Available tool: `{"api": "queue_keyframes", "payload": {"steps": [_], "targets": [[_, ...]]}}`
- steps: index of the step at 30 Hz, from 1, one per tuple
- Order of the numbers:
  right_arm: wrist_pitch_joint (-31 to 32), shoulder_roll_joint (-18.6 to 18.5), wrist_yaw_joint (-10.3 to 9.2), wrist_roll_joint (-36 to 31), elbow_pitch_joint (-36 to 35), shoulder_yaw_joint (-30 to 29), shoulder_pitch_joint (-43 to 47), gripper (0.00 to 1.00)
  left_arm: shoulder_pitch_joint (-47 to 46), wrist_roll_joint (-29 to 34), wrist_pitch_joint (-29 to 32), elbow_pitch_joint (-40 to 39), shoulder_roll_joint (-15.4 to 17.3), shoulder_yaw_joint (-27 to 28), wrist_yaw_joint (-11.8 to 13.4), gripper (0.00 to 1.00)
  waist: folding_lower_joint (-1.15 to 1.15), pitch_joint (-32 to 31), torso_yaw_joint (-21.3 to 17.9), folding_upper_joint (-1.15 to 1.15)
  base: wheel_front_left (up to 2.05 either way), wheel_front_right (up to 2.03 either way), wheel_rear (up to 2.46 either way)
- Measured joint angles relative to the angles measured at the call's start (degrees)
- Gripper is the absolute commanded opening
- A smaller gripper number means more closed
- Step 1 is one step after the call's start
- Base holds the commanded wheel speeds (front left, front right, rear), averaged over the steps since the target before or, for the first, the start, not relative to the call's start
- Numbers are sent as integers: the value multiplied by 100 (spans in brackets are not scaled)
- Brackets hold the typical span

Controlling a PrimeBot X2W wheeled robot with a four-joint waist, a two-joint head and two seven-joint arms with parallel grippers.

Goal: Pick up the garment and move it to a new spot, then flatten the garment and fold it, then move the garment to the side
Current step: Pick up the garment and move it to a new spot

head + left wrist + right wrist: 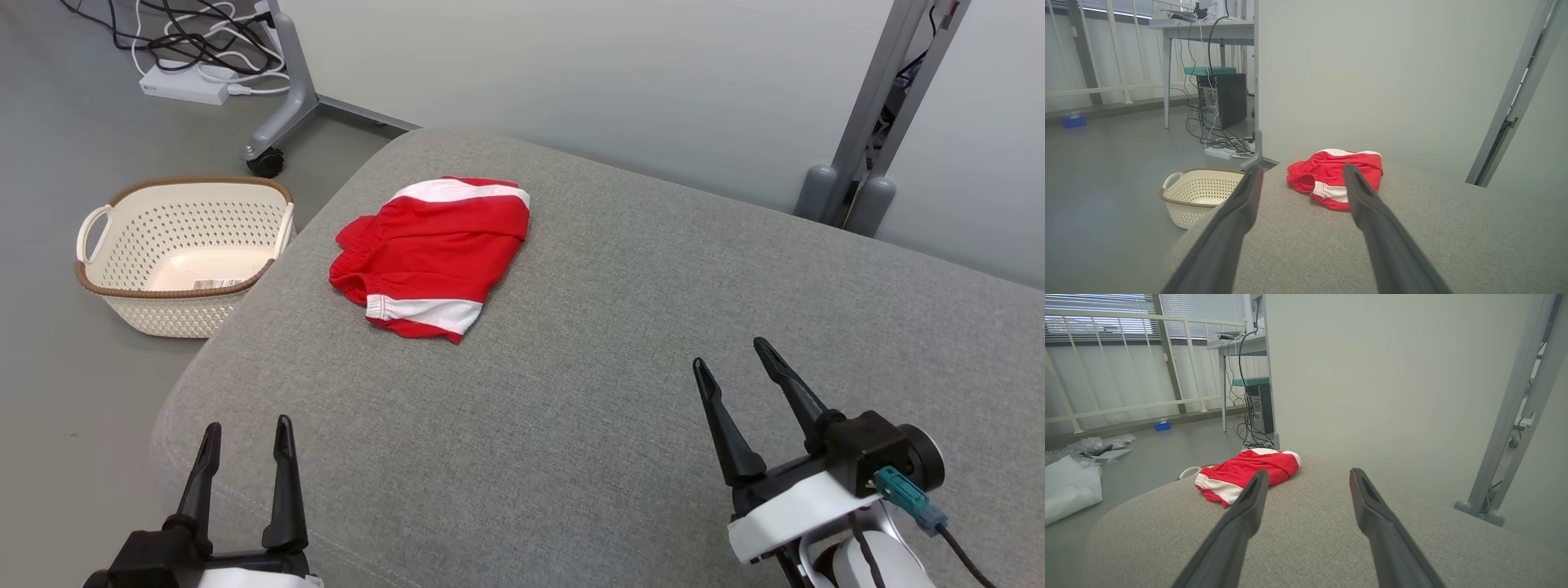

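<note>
- The garment (pixel 433 253), red shorts with white bands, lies in a compact, partly folded heap on the grey cushion (pixel 571 392). It is ahead of the left gripper (pixel 249 423) and a little to its right, and well apart from it.
- From the right gripper (pixel 729 351) the garment sits ahead and far off to the left, also well apart.
- In the left wrist view the heap shows beyond the fingertips (pixel 1349 169), in the gap between the two fingers. In the right wrist view it lies past the tip of the left-hand finger.
- The left gripper has its fingers moderately parted and grips nothing. It sits over the near edge of the cushion.
- The right gripper is also spread, just as wide, with nothing between its fingers. It is over the near right part of the cushion.
- A cream perforated basket (pixel 171 314) with a brown rim stands on the floor ahead and to the left of the left gripper, just beside the cushion's edge.
- Farther ahead of that gripper, a white power strip (pixel 184 86) with tangled cables lies by a grey wheeled stand leg (pixel 286 106).
- A second grey stand (pixel 882 106) rises against the pale wall, far ahead of the right gripper.
</note>
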Motion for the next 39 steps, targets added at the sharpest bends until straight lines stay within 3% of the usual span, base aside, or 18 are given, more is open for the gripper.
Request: {"api": "queue_keyframes", "payload": {"steps": [11,19,28,32,39], "targets": [[1,0,0,8,40,4,6,100,40,-55,0,11,0,-13,54,100,0,-57,-54,0,0,0,0],[0,2,0,-56,-97,-146,16,100,-85,-131,0,151,2,-9,-40,100,0,33,-73,0,0,0,0],[1,2,0,-538,-309,-502,-29,100,-966,-63,0,765,20,-76,-554,100,0,571,-44,0,0,0,0],[1,-3,0,-766,-356,-526,-163,100,-1714,-191,303,1447,349,-237,-839,100,0,878,-85,0,0,0,0],[102,-156,0,-873,-538,-513,-453,100,-3217,-691,983,2218,901,-313,-946,100,0,1435,-317,0,0,0,0]]}}
